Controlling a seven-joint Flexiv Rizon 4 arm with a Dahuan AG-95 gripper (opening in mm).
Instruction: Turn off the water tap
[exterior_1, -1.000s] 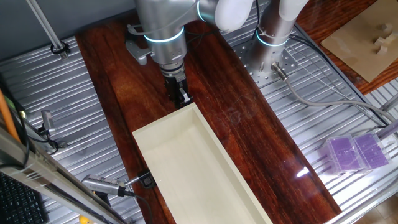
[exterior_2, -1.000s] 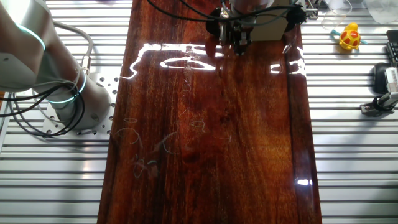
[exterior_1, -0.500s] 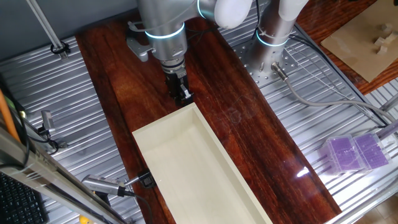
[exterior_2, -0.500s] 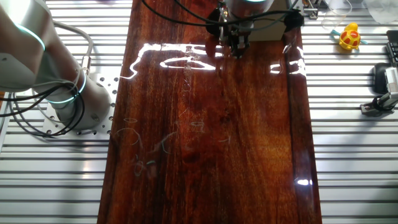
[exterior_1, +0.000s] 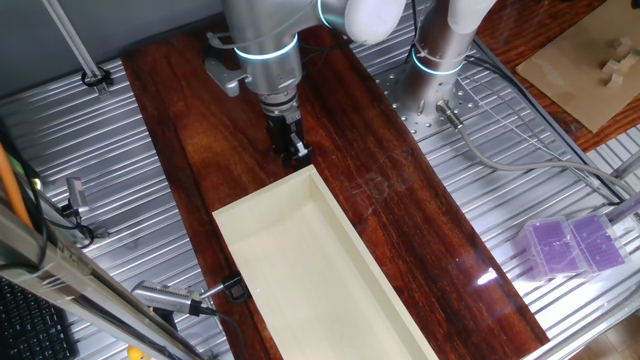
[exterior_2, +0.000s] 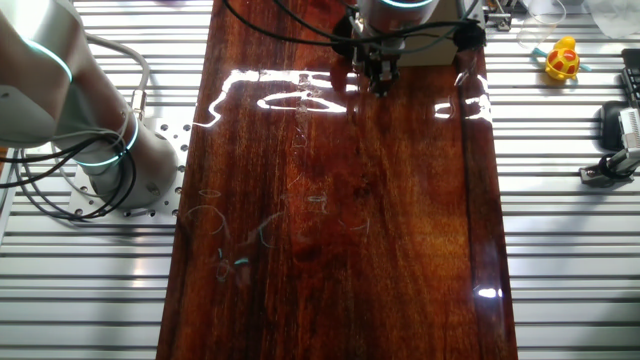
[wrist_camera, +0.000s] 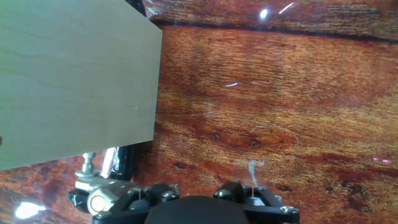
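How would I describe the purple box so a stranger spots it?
Find the long dark wooden board on the ribbed metal table. Beside its near end, on the metal, lies the purple box: two joined compartments, the only purple thing there.

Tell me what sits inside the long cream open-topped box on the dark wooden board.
Nothing shows inside the long cream box; its visible floor looks bare. The lower end runs out of frame, so that part cannot be checked. The gripper hangs just beyond its upper end.

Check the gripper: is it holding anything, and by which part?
It is holding nothing. The gripper sits low over the table at the end of the cream box; the hand view shows its fingers open with nothing between them.
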